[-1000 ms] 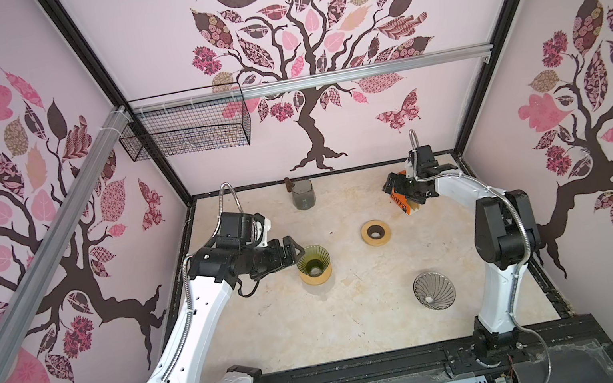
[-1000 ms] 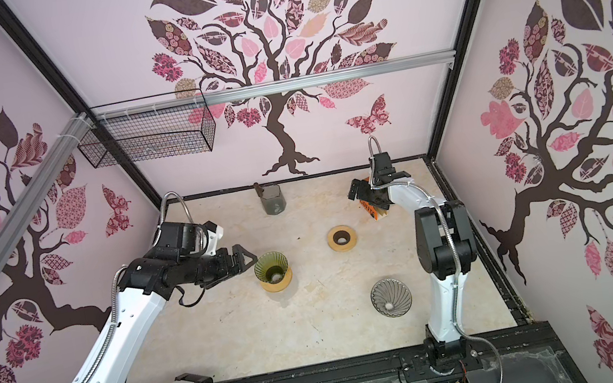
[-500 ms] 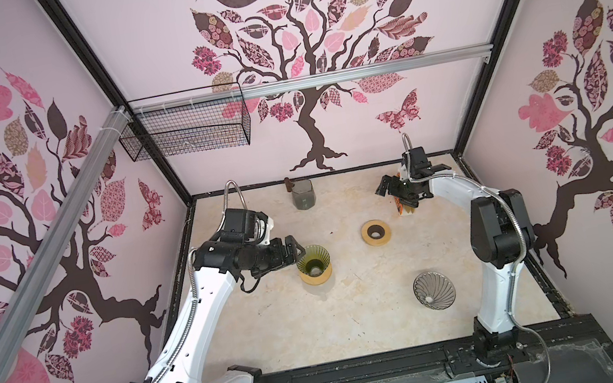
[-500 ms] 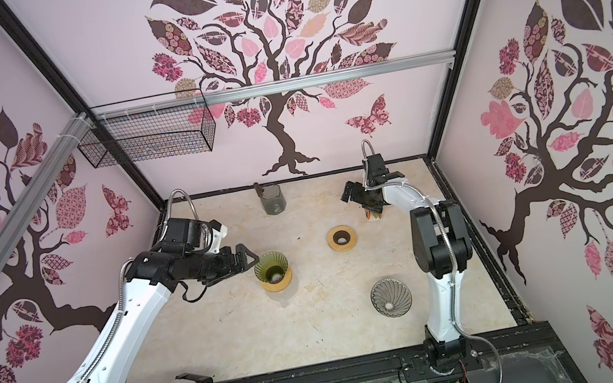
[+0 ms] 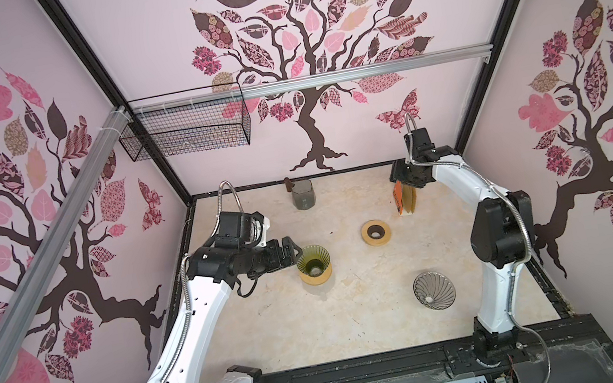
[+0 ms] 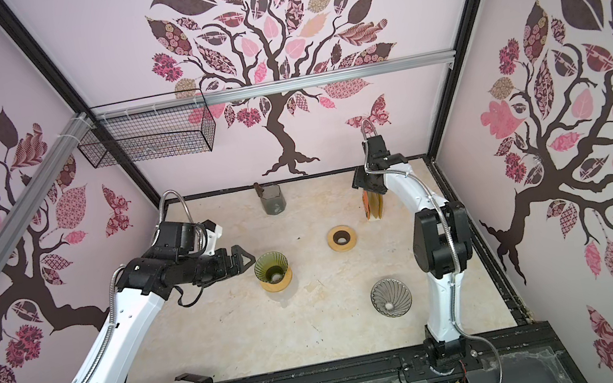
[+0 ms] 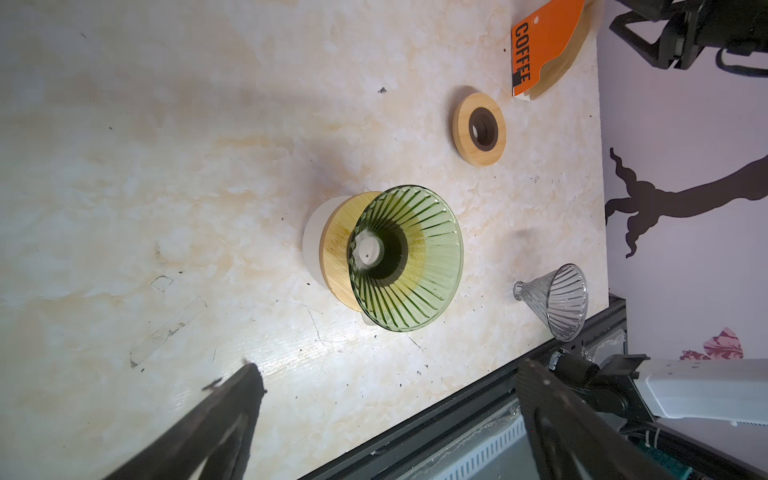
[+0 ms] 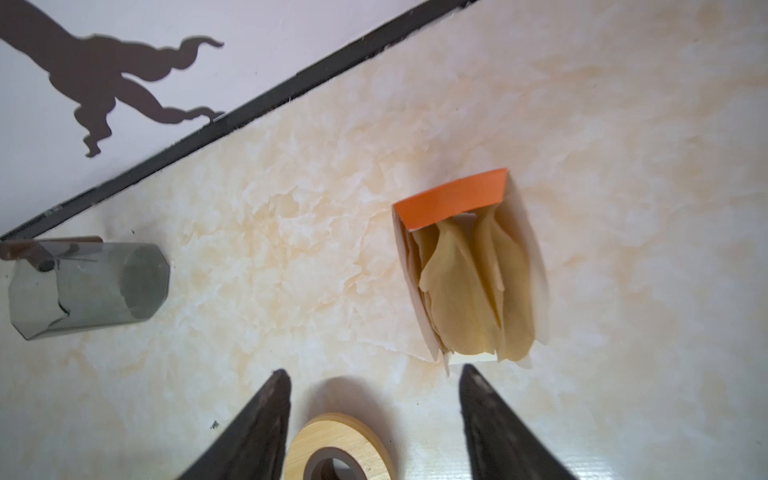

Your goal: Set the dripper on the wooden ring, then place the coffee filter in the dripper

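Pink tree wallpaper (image 5: pixel 25 206) all round, marble-look surface (image 5: pixel 359 318) underneath. Spotted the coffee filters (image 8: pixel 469 286) standing in their orange box (image 8: pixel 451 197) near the back right corner — well apart from the green dripper (image 5: pixel 312 259). Got the right tool (image 8: pixel 374 370) hanging over that box, fingers (image 8: pixel 257 415) spread, pinching nothing. Same for the left tool (image 5: pixel 293 251) — spread wide, parked just beside the dripper on its wooden stand (image 5: pixel 316 279). Also a loose wooden ring (image 5: pixel 375 232) and a clear glass cone (image 5: pixel 434 291) out on the surface.
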Robot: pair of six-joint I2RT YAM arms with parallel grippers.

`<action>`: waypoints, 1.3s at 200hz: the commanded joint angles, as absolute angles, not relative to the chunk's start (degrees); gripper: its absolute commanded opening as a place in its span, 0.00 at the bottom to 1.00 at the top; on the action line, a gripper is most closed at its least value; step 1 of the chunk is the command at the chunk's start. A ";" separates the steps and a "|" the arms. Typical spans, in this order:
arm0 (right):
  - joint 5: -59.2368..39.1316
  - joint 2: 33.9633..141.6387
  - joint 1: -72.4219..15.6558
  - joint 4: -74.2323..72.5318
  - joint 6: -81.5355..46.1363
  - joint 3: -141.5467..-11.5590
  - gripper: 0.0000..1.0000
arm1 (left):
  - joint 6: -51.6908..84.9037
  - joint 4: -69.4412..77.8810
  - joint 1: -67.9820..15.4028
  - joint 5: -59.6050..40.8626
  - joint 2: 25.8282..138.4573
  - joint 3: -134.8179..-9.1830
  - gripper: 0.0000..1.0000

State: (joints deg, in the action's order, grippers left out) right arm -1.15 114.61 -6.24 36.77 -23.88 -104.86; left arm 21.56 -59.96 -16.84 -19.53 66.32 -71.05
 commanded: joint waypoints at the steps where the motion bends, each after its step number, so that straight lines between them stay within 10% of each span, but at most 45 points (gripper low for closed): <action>1: 4.98 116.73 -6.06 42.10 -19.67 -109.37 0.54 | 21.07 -61.22 -16.52 -17.02 64.75 -73.46 0.98; 129: 4.75 126.93 -5.01 46.50 -13.77 -117.21 0.21 | 22.21 -60.47 -16.44 -18.02 66.08 -72.41 0.98; 260: 8.95 132.88 -4.97 49.13 -13.95 -122.78 0.22 | 22.23 -60.80 -16.44 -18.11 67.40 -72.39 0.98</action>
State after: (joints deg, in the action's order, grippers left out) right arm 7.27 130.37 -5.32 47.77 -14.11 -119.63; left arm 22.48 -60.97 -16.73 -18.11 67.24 -71.16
